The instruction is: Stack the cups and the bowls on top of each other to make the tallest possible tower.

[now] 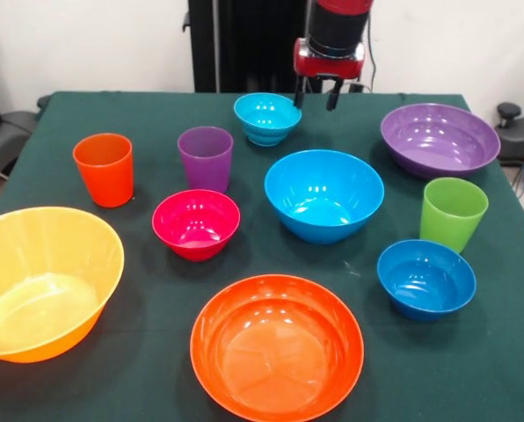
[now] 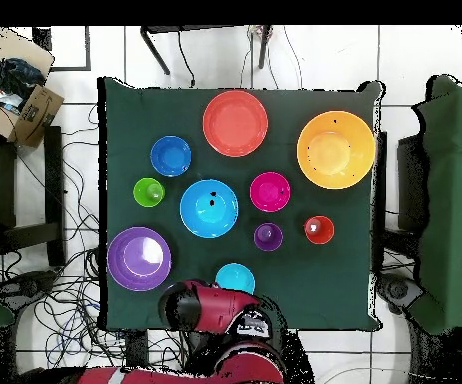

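Every cup and bowl stands apart and upright on the green table [image 1: 156,114]. The orange cup [image 1: 104,169], purple cup [image 1: 205,158] and lime green cup [image 1: 453,214] are spread across the middle. The large bowls are yellow-orange [image 1: 38,281], orange-red [image 1: 277,347], sky-blue [image 1: 323,193] and purple [image 1: 440,139]. The small bowls are magenta [image 1: 195,223], dark blue [image 1: 425,278] and cyan [image 1: 267,117]. My gripper [image 1: 316,98] is open and empty, hanging at the far edge just right of and behind the cyan bowl [image 2: 235,278]. No tower stands.
The arm [image 2: 225,310] reaches over the table's edge on the robot's side. Chairs stand around the table, and cardboard boxes [image 2: 30,110] and cables lie on the floor beside it.
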